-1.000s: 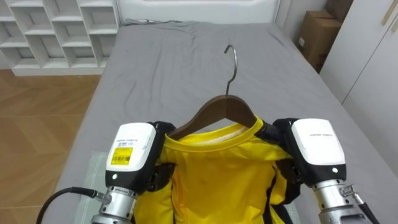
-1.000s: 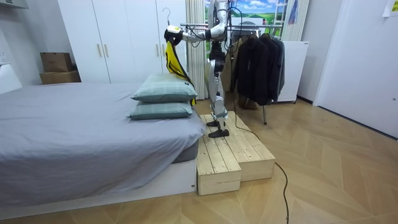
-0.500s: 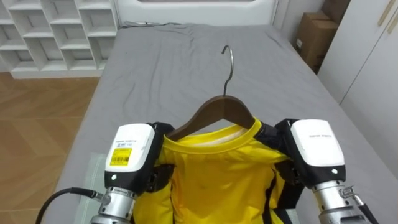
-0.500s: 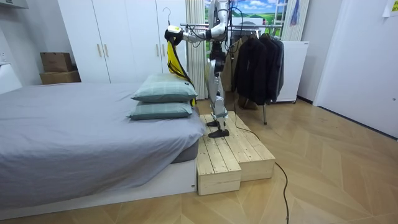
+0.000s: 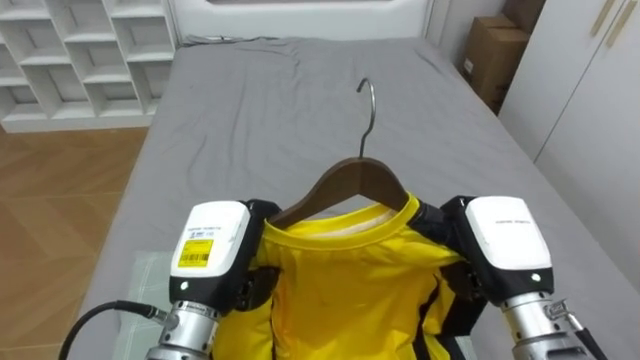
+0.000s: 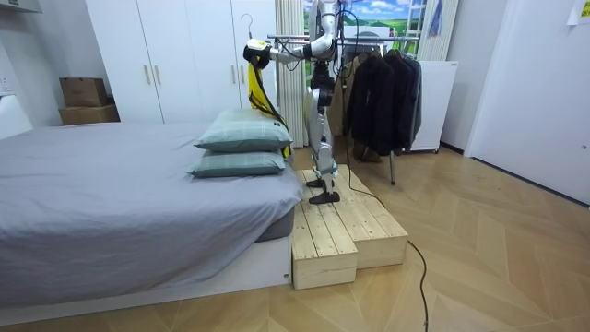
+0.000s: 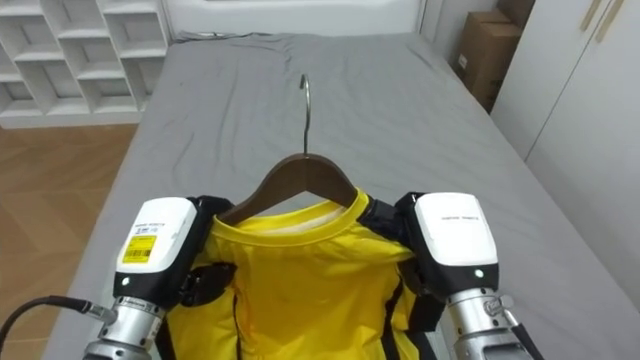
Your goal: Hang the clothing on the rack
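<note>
Yellow shirt (image 5: 345, 275) on hanger (image 5: 352, 183), coats (image 6: 383, 97) nearby

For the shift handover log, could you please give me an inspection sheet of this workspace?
Surface: grey-sheeted bed below the hands; robot stands on a pale wooden platform beside it.
Job's things: yellow T-shirt on a brown wooden hanger with metal hook, held above the bed.
Clutter: two grey-green pillows stacked at the bed's end.
Hands: left hand and right hand each closed on a shirt shoulder.
Cables: black one at the left wrist, another on the floor by the platform.
Surroundings: white cubby shelf, brown cardboard boxes, rail of dark clothes behind the robot.
</note>
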{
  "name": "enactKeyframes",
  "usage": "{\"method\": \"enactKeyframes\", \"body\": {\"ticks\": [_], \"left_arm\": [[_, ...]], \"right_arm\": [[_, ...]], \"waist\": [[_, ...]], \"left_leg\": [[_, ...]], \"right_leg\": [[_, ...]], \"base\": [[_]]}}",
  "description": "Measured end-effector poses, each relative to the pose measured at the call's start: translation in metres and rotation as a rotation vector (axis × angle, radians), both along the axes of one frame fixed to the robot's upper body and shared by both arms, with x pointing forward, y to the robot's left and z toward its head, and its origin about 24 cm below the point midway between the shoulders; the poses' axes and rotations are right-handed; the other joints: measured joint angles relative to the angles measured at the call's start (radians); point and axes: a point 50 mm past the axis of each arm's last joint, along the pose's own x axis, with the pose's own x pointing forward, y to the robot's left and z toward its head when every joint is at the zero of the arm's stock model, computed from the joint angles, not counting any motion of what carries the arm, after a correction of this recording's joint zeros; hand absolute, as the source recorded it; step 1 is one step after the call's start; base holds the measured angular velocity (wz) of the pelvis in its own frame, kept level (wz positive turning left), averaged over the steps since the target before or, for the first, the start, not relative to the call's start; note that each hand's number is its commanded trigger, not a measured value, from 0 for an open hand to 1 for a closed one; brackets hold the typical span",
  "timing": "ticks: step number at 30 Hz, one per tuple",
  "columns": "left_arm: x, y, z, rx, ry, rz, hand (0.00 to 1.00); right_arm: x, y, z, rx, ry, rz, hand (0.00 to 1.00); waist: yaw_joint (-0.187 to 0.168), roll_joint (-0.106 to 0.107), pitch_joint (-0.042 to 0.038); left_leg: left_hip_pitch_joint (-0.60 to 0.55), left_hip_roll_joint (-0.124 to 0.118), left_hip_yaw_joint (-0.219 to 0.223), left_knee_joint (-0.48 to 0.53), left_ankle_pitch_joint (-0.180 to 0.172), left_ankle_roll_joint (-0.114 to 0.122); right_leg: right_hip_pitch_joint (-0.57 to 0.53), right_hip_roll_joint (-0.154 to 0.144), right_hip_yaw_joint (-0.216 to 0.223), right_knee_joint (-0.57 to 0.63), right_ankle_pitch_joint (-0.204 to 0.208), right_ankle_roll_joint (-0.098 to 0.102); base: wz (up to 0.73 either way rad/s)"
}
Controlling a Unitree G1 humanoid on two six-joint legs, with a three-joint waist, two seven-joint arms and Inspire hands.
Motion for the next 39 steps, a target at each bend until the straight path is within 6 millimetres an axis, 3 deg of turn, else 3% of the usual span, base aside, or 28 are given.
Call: {"method": "enactKeyframes", "body": {"ticks": [19,39], "left_arm": [[0.000,-0.010,0.001,-0.044,-0.014,-0.027,0.00],[-0.001,-0.012,0.002,-0.052,-0.020,-0.045,0.00]], "right_arm": [[-0.002,0.008,-0.017,-0.049,0.130,0.022,1.00],[-0.002,0.008,-0.019,-0.087,0.150,0.029,1.00]], "waist": [[0.006,-0.001,-0.0003],[0.007,-0.001,-0.0003]], "left_leg": [[0.001,0.000,0.001,0.000,0.000,0.000],[-0.001,0.000,0.002,-0.001,0.000,0.000]], "right_leg": [[-0.001,-0.001,0.001,0.000,0.000,0.000],[-0.002,0.000,0.000,0.000,0.000,0.000]], "base": [[0.00],[0.00]]}}
